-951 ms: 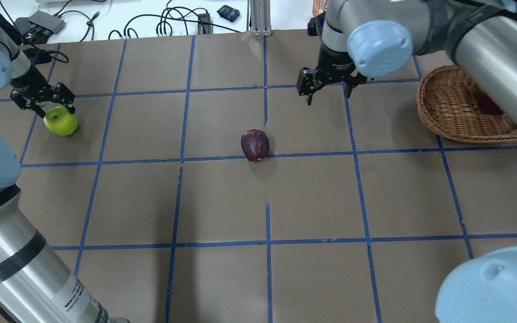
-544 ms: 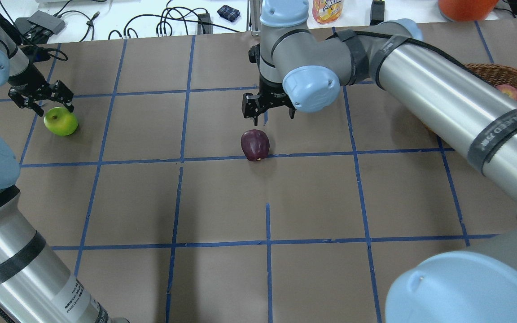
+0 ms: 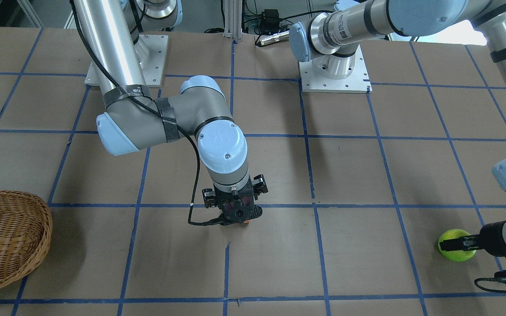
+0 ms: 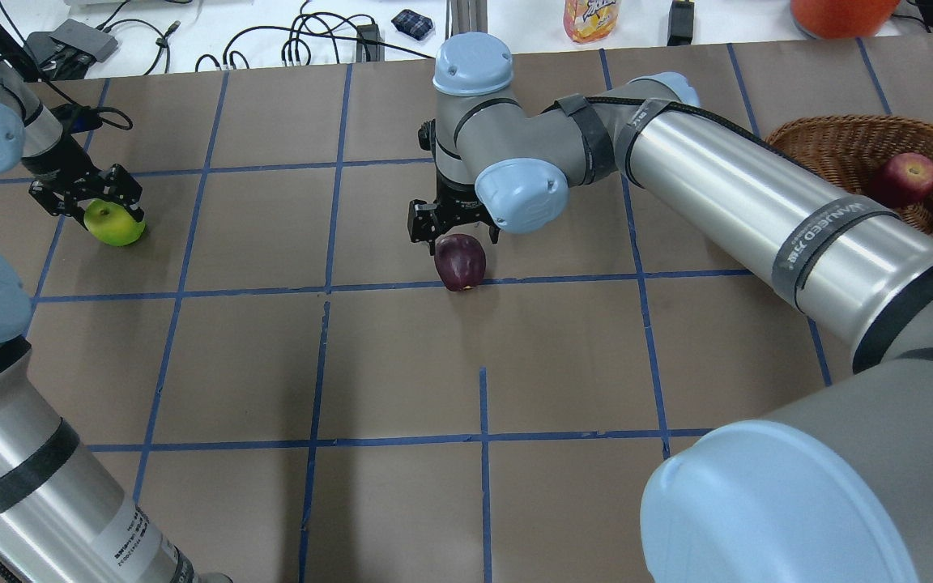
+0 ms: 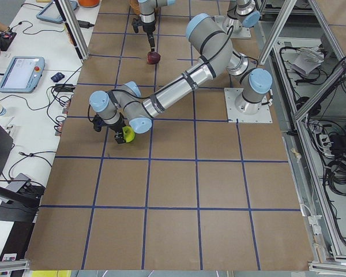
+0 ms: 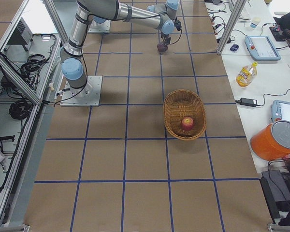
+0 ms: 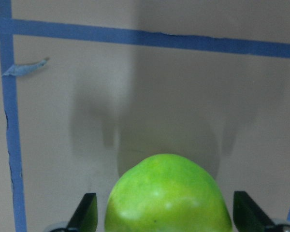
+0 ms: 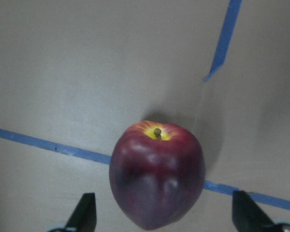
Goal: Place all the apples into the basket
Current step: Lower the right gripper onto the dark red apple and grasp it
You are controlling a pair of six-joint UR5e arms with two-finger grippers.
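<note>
The green apple [image 7: 168, 193] sits on the table between the open fingers [image 7: 87, 212] of my left gripper [image 4: 87, 199], with slim gaps on both sides. It lies at the far left [image 4: 115, 223]. The maroon apple [image 4: 460, 261] rests on a blue tape line mid-table, stem end up [image 8: 157, 176]. My right gripper [image 4: 453, 227] hangs open just above it, one finger on each side, not touching. The red apple [image 4: 909, 179] lies inside the wicker basket [image 4: 831, 146] at the far right.
Blue tape lines grid the brown table cover. My right arm's long silver link [image 4: 758, 210] stretches across the right half between the basket and the table's middle. Cables, a bottle [image 4: 590, 18] and an orange container [image 4: 839, 12] lie beyond the far edge.
My right arm swung left from beside the basket and came down over the maroon apple. My left gripper stayed around the green apple. Neither apple has moved.
</note>
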